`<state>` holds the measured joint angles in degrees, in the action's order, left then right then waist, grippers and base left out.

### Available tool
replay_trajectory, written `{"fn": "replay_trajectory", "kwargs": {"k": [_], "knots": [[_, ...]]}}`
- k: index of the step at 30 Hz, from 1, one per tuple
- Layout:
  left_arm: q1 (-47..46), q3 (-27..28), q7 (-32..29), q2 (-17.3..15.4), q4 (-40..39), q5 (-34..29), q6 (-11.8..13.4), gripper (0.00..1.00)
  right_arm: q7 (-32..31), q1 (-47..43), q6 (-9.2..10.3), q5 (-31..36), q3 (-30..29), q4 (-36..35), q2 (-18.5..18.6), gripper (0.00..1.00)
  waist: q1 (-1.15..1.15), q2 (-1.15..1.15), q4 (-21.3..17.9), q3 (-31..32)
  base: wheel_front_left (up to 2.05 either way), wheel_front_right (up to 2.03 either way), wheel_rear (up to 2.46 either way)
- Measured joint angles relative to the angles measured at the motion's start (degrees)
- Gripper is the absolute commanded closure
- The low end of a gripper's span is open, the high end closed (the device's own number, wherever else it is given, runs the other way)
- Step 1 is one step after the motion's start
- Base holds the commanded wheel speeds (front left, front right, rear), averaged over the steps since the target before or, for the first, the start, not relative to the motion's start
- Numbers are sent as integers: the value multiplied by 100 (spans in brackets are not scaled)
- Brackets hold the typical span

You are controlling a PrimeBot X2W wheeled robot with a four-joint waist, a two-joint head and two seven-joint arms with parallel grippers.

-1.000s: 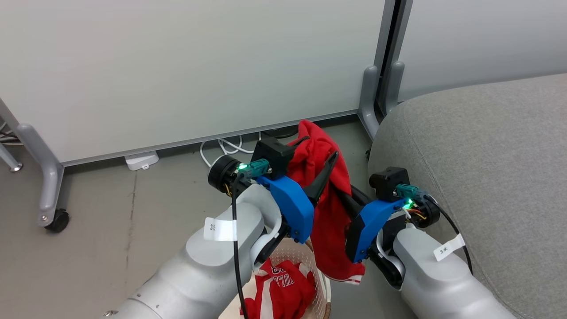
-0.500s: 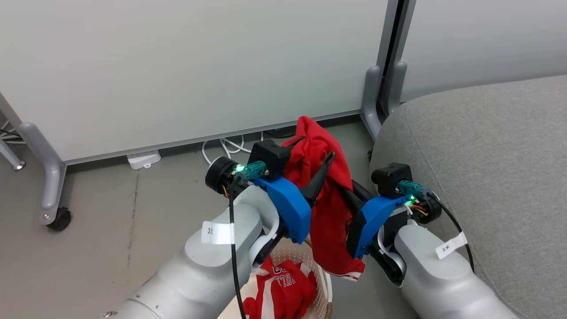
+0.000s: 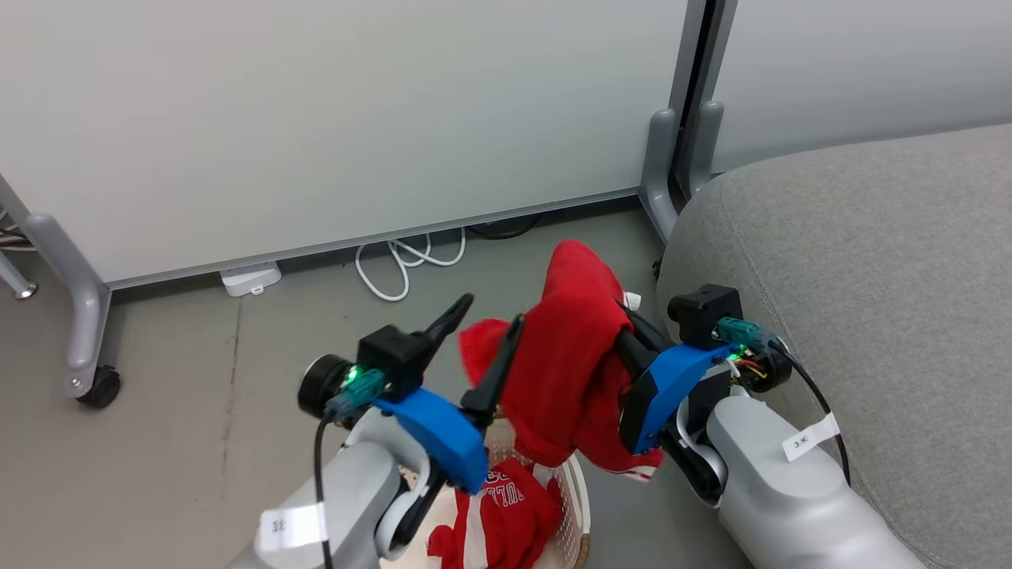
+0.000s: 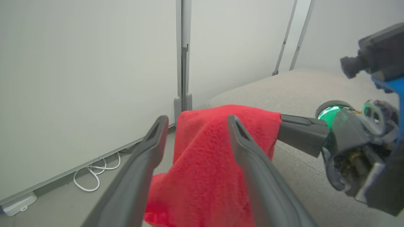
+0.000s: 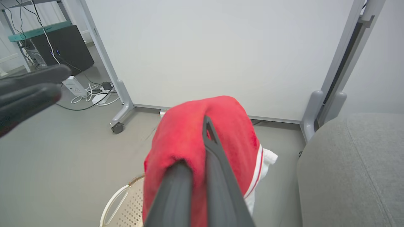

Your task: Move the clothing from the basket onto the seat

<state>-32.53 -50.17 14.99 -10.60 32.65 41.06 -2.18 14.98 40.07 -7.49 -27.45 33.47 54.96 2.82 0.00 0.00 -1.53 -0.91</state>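
Observation:
The plain red clothing [image 3: 569, 356] with a white striped hem hangs draped over my right gripper [image 5: 202, 132], which is shut on it above the basket and just left of the seat [image 3: 870, 276]. My left gripper [image 3: 492, 310] stands open beside the cloth, and a fold of red lies between its fingers [image 4: 157, 138] without being pinched. The second piece, a red jersey [image 3: 498, 514] with white panels, lies in the cream basket [image 3: 581, 506] below both arms. The grey seat [image 5: 347, 170] fills the right side.
White partition panels stand behind, on grey legs [image 3: 660, 174] with a castor [image 3: 99, 387] at the left. A white cable [image 3: 395, 269] and a power strip [image 3: 251, 278] lie on the grey floor by the panel. A dark box and wires [image 5: 60, 47] sit far left.
My left arm has drawn back, down and to the left, its open fingers coming off the red garment. The garment now hangs from the right gripper alone and has sagged slightly.

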Motion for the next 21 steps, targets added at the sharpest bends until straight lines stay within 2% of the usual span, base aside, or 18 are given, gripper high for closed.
{"fn": "replay_trajectory", "kwargs": {"k": [5, 9, 13, 21], "knots": [[787, 776, 0, -224, -603, -463, 34, 0, 0, -94, 0, 20, -10, -123, 0, 100, 0, 0, -54, 9, 0, 0, 0], [1387, 1355, 0, -266, -947, -823, 13, 0, 0, -171, 0, 27, -24, -179, 0, 100, 0, 0, -91, 18, 0, 0, 0], [1900, 1916, 1, -245, -1162, -1110, -62, 0, 0, -215, 0, 62, -59, -219, 0, 100, -1, 0, -123, 28, 0, 0, 0], [2465, 2653, 1, -62, -1321, -1617, -302, 0, 0, -293, 0, 68, -104, -293, 0, 100, 0, 0, -152, 42, 0, 0, 0]]}}
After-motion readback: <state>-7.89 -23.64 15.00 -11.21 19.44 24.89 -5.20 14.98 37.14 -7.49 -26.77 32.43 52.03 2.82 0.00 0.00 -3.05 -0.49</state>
